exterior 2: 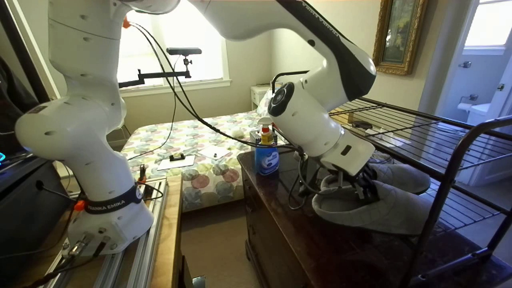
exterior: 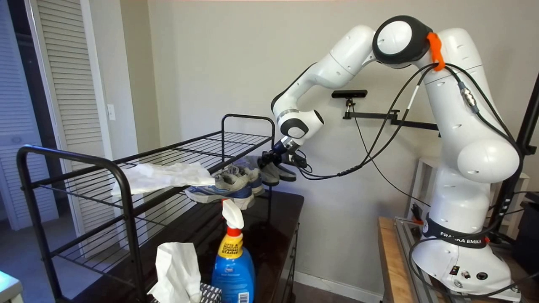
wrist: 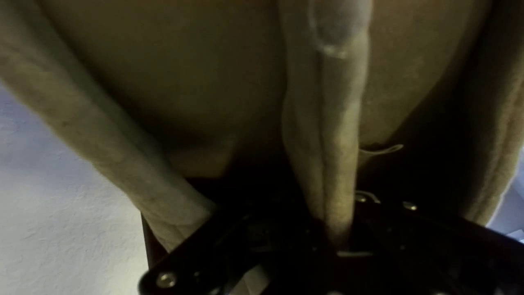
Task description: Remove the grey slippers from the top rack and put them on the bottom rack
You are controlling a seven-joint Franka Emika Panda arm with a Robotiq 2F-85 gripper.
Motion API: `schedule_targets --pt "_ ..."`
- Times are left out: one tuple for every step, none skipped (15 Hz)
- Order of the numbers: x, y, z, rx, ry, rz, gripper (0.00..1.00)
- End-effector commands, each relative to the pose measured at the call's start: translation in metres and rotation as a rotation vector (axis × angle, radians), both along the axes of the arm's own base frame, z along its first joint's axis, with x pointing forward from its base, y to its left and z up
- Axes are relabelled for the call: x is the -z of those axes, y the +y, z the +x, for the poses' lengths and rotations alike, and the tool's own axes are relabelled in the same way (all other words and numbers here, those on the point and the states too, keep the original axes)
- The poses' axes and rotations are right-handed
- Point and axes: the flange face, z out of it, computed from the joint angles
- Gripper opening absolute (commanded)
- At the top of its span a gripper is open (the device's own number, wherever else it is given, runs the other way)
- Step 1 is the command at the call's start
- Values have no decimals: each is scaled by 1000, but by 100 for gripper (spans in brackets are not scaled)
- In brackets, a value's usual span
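Seating the grey slippers (exterior: pixel 270 175) on the bottom rack (exterior: pixel 88 236) appeared to be the step in hand.

In an exterior view: the pair, below the level of the top rack (exterior: pixel 248 139), just beside the sneakers (exterior: pixel 225 191). The gripper (exterior: pixel 266 159), angled down, met the pair. Advised: a straight inward push, no sideways drift, to spare the sneakers.

In an exterior view: nearer slipper (exterior 2: pixel 394 212), toe towards the rack, heel jutting out above the dresser (exterior 2: pixel 328 248). Whether its sole bore on the bottom rack could not be told. Advised: further travel inward before release, the gripper clear of the top rack's edge; a pair let go so far out was judged liable to tip.

In the wrist view: two inner walls (wrist: pixel 337 135), one from each slipper, lay together between the fingers (wrist: pixel 266 225), which stood narrow and seemed to pinch both. Near them, a loose thread (wrist: pixel 385 150). Advised: weight set down first, fingers parted only slightly, each being apparently inside a slipper, then a straight withdrawal along the openings.
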Motion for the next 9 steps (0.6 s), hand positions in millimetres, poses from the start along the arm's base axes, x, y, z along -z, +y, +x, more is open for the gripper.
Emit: schedule_targets --pt "2 1 0 -4 4 -1 11" --pt "3 2 0 -7 6 -1 11" --pt "4 3 0 -8 8 -2 11" --pt "2 0 1 -2 -1 1 3" --pt "1 1 2 -5 -9 5 3" --pt "-4 1 5 -13 -25 -2 3" --pt "-8 1 8 -27 -35 -17 3" --pt "-11 1 11 -38 -39 -31 3" --pt "-13 1 14 -45 -44 -41 3"
